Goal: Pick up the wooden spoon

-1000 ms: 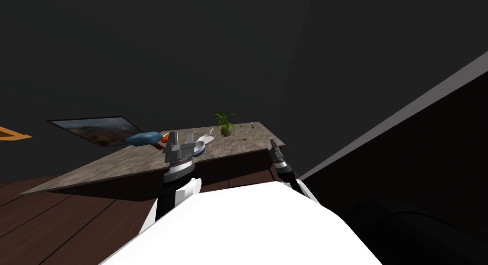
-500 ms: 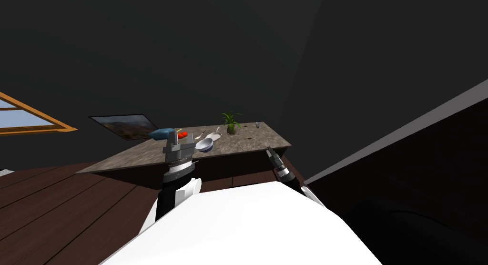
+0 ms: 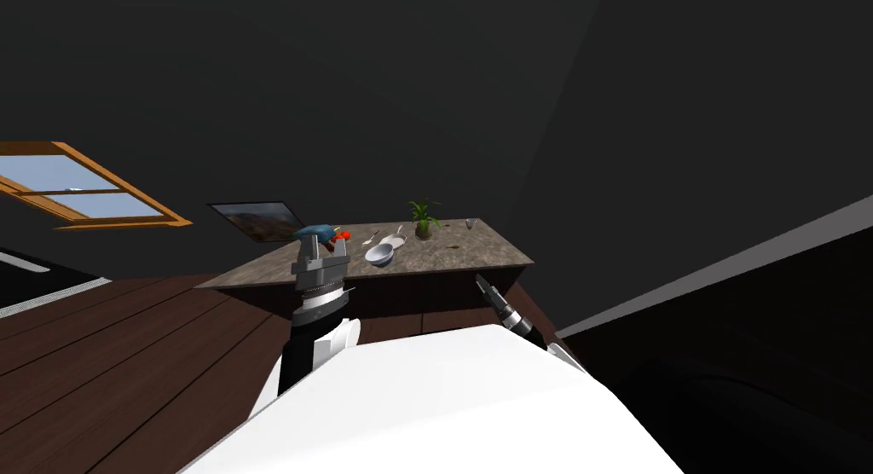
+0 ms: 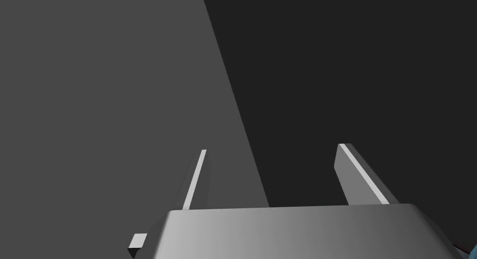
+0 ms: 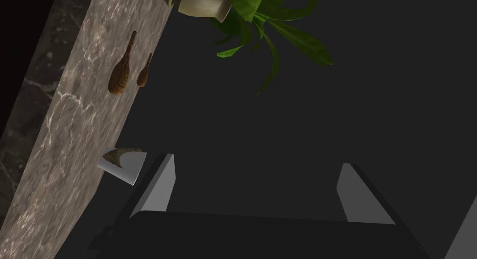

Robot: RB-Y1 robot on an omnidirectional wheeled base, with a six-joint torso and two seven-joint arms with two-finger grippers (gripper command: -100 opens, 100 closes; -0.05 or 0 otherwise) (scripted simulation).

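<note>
Head view looks down from afar at the counter (image 3: 486,249); right wrist, nearer, shares its potted plant (image 5: 247,9)

The left gripper (image 4: 273,147) holds its 2 fingers apart.

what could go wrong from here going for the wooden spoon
1. The larger spoon and the smaller spoon lie well apart on the counter; the open right gripper might catch the wrong one.
2. A cup and a plant stand on the same counter near them; a wide sweep could knock either over.
</note>
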